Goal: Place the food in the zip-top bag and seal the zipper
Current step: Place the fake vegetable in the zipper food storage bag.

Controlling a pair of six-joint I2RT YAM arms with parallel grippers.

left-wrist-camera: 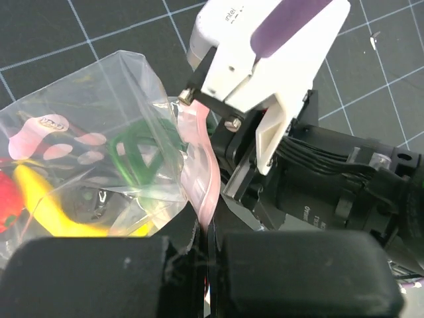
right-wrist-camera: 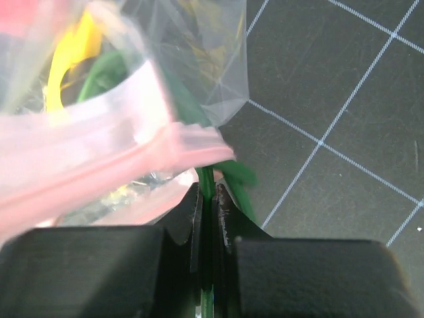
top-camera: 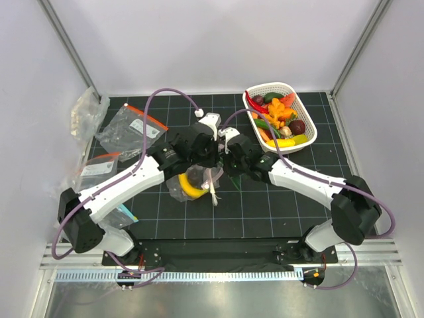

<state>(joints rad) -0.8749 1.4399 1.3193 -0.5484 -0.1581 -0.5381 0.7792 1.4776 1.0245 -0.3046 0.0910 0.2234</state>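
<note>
Your zip-top bag (top-camera: pixel 191 180) sits on the worktop (top-camera: pixel 265 205) between both arms. Left end effector (left-wrist-camera: pixel 202 244) pinches the zipper (left-wrist-camera: pixel 199 165); right end effector (right-wrist-camera: pixel 210 199) is clamped, apparently on a green piece (right-wrist-camera: pixel 235 175). Trapped food would block your seal.

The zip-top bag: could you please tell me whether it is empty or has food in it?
Has food in it: a yellow banana and a green piece show through the zip-top bag's clear wall.

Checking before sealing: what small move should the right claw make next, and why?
Probably push the green piece deeper into the zip-top bag, then release: the right claw pinches it where it pokes past the pink zipper, blocking a seal.
</note>
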